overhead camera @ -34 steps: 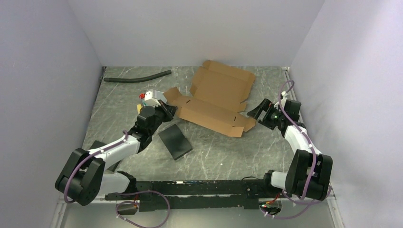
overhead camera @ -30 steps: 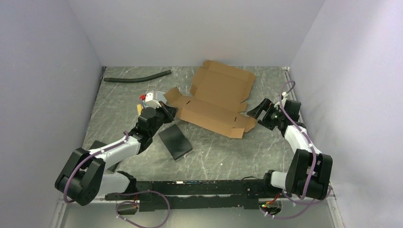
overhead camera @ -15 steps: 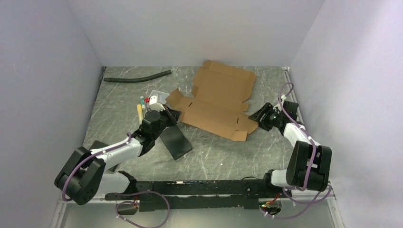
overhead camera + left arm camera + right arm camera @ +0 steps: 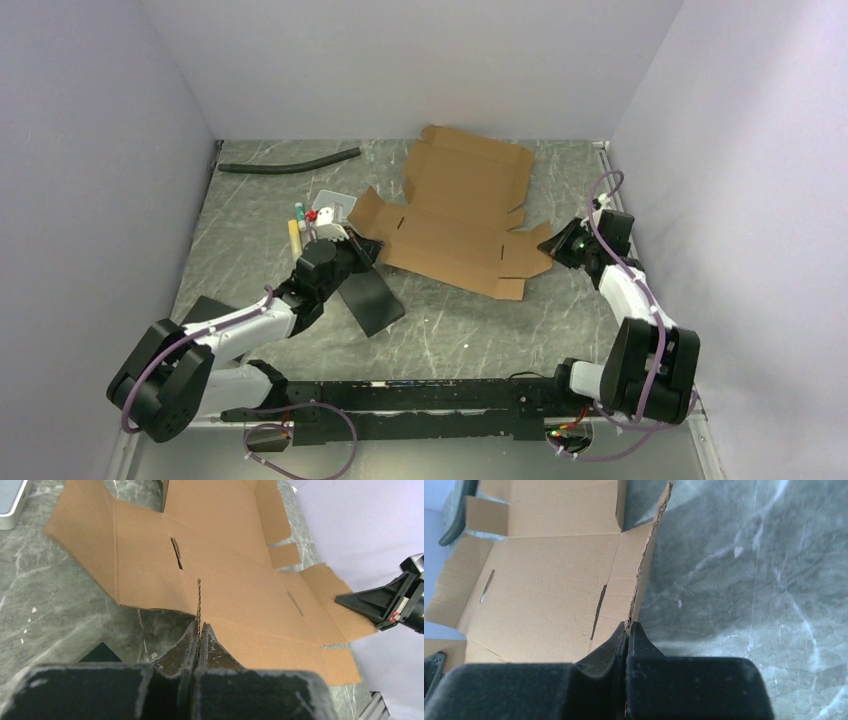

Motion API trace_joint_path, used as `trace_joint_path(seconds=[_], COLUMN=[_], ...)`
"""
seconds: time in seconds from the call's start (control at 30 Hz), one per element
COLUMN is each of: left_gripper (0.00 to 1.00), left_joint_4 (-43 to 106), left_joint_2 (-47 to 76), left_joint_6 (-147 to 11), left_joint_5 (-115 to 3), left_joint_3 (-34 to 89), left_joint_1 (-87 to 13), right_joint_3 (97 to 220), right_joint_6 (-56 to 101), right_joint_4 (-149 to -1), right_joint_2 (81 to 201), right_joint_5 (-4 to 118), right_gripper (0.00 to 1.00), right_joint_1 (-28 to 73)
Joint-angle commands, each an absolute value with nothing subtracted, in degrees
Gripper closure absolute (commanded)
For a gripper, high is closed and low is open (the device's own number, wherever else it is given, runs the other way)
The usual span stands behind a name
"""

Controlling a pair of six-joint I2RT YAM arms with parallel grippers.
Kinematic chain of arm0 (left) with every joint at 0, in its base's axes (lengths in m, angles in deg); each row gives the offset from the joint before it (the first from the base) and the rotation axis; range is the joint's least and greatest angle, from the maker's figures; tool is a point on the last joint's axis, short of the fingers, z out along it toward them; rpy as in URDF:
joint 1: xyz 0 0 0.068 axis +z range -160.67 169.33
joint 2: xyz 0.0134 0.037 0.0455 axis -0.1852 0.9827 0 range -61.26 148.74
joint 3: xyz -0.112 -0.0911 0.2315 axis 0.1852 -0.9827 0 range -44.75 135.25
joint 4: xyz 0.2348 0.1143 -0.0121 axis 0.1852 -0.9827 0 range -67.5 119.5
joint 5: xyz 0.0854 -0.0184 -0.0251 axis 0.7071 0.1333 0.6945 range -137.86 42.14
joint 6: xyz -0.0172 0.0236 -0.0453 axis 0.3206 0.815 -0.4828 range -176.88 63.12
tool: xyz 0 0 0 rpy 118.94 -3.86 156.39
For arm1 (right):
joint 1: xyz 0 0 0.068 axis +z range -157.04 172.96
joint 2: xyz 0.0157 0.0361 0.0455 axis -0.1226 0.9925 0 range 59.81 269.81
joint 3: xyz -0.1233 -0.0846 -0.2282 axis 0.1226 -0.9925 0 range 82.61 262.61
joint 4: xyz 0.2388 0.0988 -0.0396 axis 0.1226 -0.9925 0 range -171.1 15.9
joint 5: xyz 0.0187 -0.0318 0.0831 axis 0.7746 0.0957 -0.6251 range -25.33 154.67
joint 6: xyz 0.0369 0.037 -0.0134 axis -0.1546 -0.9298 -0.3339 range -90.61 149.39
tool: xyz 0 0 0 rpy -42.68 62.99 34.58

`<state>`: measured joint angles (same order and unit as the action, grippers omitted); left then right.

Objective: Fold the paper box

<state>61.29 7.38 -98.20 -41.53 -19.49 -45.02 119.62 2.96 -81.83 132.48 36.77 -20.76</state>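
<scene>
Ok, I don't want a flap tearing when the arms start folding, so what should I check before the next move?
1. Left fingers shut on the left end of the paper box's front flap: ok.
2. Right fingers shut on its right flap: ok.
3. Grip deep enough to hold: cannot tell, only the tips pinch the edges.
4. Box lying open with nothing on it: ok.
5. Black slab clear of the box's near edge: cannot tell, the left fingers hide it.

Centre: paper box (image 4: pixel 455 215); hose (image 4: pixel 290 161) behind-left; slab (image 4: pixel 375 300) in front, left.
</scene>
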Motion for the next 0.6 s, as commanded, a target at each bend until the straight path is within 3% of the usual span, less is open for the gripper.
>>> trace_joint_path(seconds=[0.0,0.37,0.57], left_gripper=[0.95,0.53,0.40], left_joint_4=[62.37,47.85,28.05], left_joint_2=[2.81,-18.01,-34.59], left_joint_6=[-96.71,-93.34,-87.74], left_joint_5=[-44.94,-47.33,-46.86], left_joint_3=[-20.29,-23.15,-18.77], left_joint_1=[-45.29,-45.24,-45.26], right_joint_3=[120.72,123.40,133.09], right_joint_6=[6.63,23.00,40.90], right_joint_4=[-78.34,-81.21,-92.34], right_joint_2=[123.30,108.61,107.83], right_joint_5=[37.97,35.85,30.65], right_gripper=[1.00,1.00,1.00], right_joint_1=[-20.79,-22.50,-22.60])
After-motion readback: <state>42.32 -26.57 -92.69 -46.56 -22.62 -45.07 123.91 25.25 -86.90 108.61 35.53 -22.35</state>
